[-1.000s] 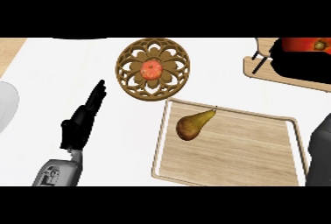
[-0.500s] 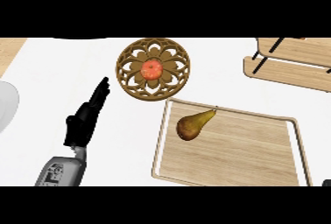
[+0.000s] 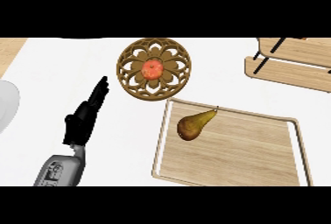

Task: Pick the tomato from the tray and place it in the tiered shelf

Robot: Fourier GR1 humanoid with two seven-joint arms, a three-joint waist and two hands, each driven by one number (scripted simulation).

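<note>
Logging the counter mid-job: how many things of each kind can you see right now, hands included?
Pear: 1
Wooden tray: 1
Round carved trivet: 1
Apple, on the trivet: 1
Tiered shelf: 1
White plate, cut by the left edge: 1
Left hand, open: 1
Tomato: 0 in view
Total: 7

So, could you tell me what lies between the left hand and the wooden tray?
Nothing: in the head view, only bare white counter separates the left hand from the tray, which holds a pear.
</note>
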